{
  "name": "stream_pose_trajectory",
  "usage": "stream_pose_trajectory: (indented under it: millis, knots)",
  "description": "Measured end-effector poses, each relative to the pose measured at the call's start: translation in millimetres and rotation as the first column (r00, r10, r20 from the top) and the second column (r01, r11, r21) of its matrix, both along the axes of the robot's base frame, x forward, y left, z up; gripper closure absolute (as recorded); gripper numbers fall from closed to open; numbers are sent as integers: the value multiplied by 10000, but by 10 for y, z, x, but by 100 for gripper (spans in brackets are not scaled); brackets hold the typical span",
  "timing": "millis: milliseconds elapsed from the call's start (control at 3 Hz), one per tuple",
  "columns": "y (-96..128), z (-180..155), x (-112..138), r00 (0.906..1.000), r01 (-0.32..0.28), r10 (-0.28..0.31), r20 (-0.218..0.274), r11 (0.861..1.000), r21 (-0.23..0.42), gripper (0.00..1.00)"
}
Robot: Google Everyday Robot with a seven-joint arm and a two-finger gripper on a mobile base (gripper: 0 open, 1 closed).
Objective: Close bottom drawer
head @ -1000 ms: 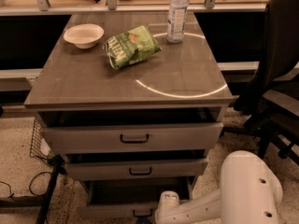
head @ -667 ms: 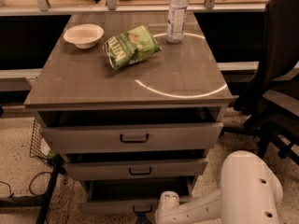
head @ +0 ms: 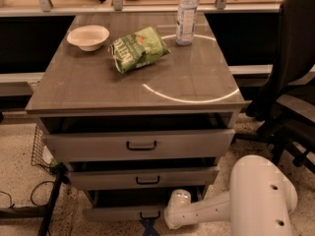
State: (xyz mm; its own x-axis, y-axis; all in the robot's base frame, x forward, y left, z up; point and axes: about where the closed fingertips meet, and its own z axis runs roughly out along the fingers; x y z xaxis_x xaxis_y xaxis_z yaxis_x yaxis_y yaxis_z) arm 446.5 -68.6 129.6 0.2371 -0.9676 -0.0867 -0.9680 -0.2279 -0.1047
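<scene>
White arm [head: 256,200], dark tape on floor [head: 149,228] beneath wrist [head: 178,206]

We have one view: high on the near side, looking down and away at the cabinet [head: 98,85], close in. Arm [head: 209,211] near right; gripper [head: 148,226] low, at the bottom drawer [head: 113,213].

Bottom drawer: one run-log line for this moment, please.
bottom drawer: partly open | gripper: just right of its handle, contact unclear | closing: not done
</scene>
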Motion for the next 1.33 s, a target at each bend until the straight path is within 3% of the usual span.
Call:
stream_pose_trajectory:
  millis: [333, 667, 1333]
  knots:
    - [0, 0, 1, 10000, 0, 0, 1, 10000, 0, 100]
    - [83, 96, 353, 9993, -111, 108, 366, 9999, 71, 100]
    - [251, 157, 696, 9979, -261, 242, 601, 9992, 304, 100]
